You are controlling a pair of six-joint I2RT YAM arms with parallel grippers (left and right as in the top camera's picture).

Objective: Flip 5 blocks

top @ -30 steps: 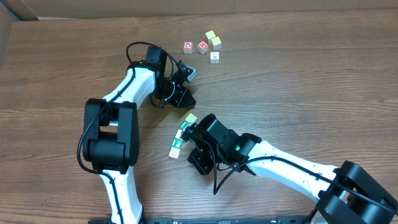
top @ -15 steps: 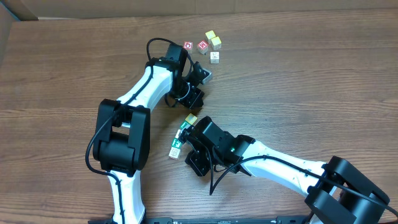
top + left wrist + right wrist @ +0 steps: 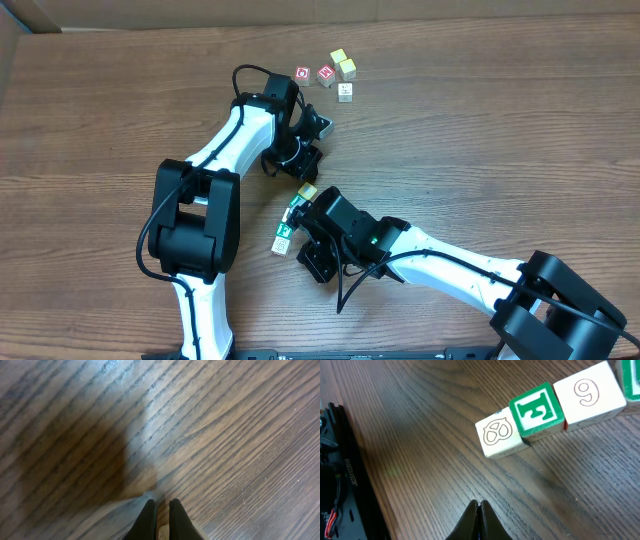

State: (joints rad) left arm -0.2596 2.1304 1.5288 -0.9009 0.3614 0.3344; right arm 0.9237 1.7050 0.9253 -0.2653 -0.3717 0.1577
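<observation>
The left end effector (image 3: 161, 506) swung toward three o'clock and pinched narrow, nothing surely held, at six o'clock of the red cubes (image 3: 326, 73), while the right end effector (image 3: 479, 506) stayed closed, the row of blocks (image 3: 536, 407) at its nine o'clock, so no flip seemed begun

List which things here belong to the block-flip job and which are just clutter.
Job:
- block row
- yellow cube
- tan cube
- white cube

Lying about:
- red cubes
</observation>
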